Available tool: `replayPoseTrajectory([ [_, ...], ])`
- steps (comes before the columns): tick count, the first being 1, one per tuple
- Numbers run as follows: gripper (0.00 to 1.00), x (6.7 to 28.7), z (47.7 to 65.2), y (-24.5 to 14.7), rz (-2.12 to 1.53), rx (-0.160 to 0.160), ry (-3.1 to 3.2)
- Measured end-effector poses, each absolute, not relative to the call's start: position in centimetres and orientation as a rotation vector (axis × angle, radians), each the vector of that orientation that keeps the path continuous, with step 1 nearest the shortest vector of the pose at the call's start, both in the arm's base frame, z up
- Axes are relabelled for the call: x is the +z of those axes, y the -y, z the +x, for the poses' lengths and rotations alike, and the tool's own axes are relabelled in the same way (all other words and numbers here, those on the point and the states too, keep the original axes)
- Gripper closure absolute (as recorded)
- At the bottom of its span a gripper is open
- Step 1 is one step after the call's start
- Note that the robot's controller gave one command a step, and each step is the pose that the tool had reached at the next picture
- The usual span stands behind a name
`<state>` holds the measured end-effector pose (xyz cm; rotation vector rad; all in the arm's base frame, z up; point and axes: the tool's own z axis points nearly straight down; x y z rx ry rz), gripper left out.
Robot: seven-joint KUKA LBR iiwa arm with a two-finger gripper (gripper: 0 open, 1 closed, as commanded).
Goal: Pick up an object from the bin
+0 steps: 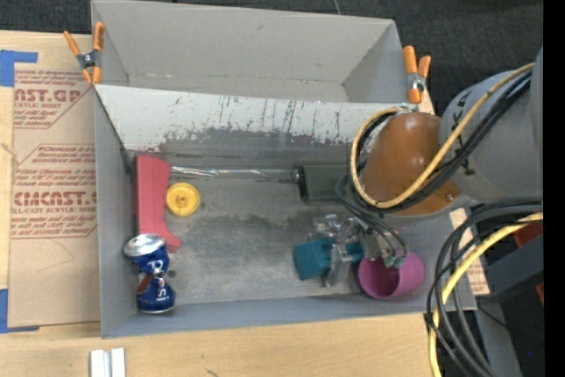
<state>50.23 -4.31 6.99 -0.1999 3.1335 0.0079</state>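
Orange wrist cover up top, pincer down right at the teal block, lower right of the bin beside 1 magenta cup. Can't tell if it's gripping.

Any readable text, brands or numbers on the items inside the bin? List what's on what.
Blue can, front left corner: white lettering down its side, too blurred to read.
Pink block, yellow disc, teal block, magenta cup: no text or marks visible on any of them.
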Motion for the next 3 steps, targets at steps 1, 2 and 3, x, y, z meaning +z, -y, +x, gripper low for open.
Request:
replayPoseTrajectory([
  [1,1.00,19.4,50.7,4.3,-0.257,0.011,-3.133],
  [2,1.00,19.4,50.7,4.3,-0.257,0.011,-3.133],
  [3,1.00,32.5,51.8,1.7,-0.192,0.011,-3.135],
])
